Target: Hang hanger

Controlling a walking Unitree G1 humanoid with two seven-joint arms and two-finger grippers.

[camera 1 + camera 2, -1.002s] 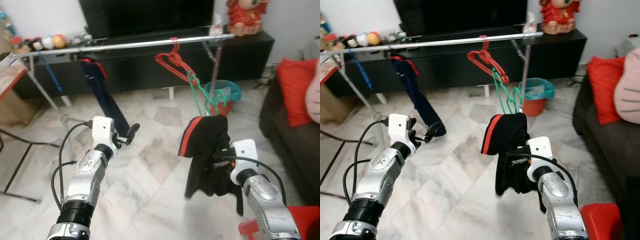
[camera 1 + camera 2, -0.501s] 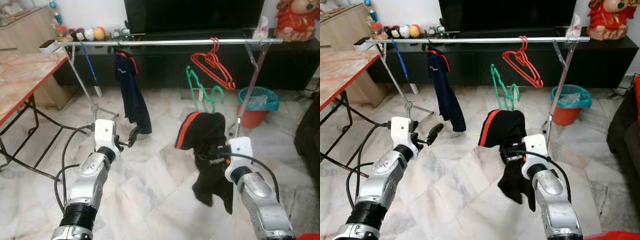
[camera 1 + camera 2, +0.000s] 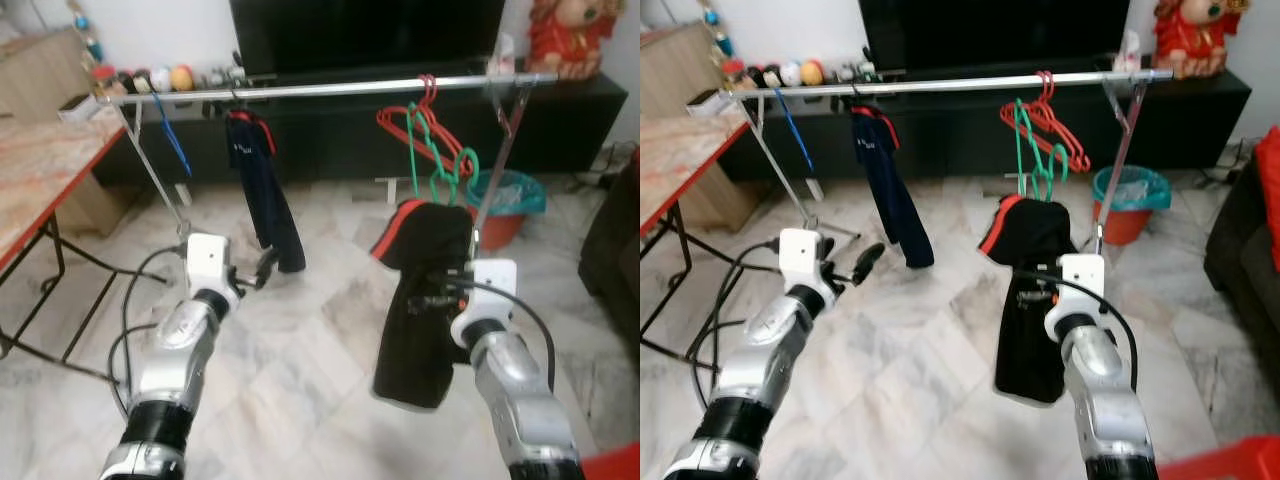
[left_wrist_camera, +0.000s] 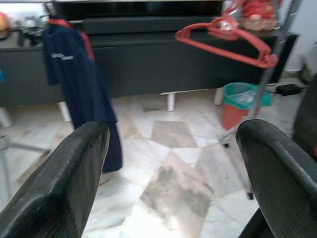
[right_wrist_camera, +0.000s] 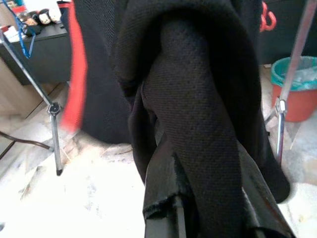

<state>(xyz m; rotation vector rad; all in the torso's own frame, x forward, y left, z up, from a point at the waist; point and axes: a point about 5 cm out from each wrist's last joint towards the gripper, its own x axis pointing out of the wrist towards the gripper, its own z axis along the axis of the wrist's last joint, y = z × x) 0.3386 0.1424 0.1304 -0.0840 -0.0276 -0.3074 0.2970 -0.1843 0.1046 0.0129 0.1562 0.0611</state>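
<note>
The green hanger [image 3: 432, 160] carries a black garment [image 3: 420, 290] (red-trimmed) below the rail [image 3: 330, 88]. The right gripper [image 3: 432, 297] grasps the garment; the left gripper [image 4: 168, 163] is spread, holding nothing.

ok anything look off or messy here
The black garment is bunched and hangs lopsided off the green hanger in the right gripper, not spread evenly. The red hangers on the rail sit tilted.

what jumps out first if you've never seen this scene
The black garment with red trim draped on a green plastic hanger, held up by the right gripper just short of the long silver clothes rail. On that rail hang a dark navy shirt towards its left end and red plastic hangers towards its right, while the left gripper waits open and empty.
</note>
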